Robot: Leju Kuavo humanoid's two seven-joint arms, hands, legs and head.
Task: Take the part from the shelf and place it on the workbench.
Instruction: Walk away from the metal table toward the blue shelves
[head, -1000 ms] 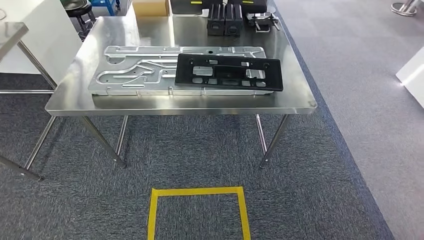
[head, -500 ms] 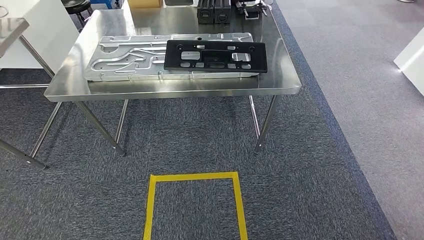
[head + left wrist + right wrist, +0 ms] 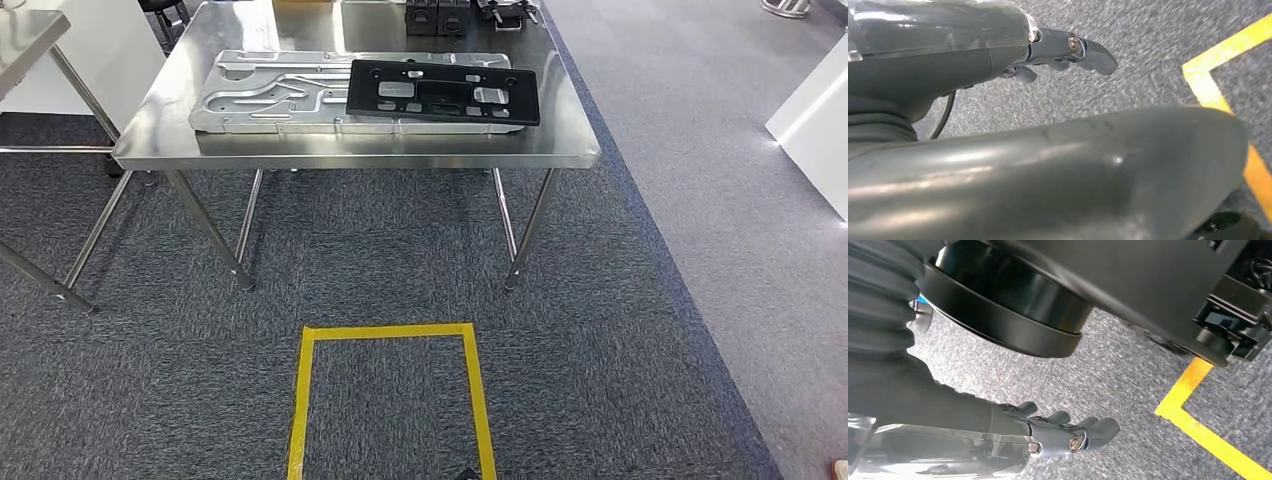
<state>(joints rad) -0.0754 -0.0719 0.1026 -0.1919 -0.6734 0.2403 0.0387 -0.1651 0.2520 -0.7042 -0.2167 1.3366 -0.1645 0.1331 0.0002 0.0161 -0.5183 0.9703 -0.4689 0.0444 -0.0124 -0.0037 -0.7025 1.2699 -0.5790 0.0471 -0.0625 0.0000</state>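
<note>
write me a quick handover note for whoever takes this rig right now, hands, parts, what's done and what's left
Left hand: hanging over the grey carpet, fingers apart, holding nothing.
Right hand: also hanging over the carpet, holding nothing.
The flat black plastic panel with cut-outs lies on the silver ribbed metal plate on the stainless steel workbench ahead.
The yellow tape square marks the floor just in front of the robot.
Done: judging by that, a part is already on the bench.
Left: no shelf is visible here; check whether another part needs fetching.
</note>
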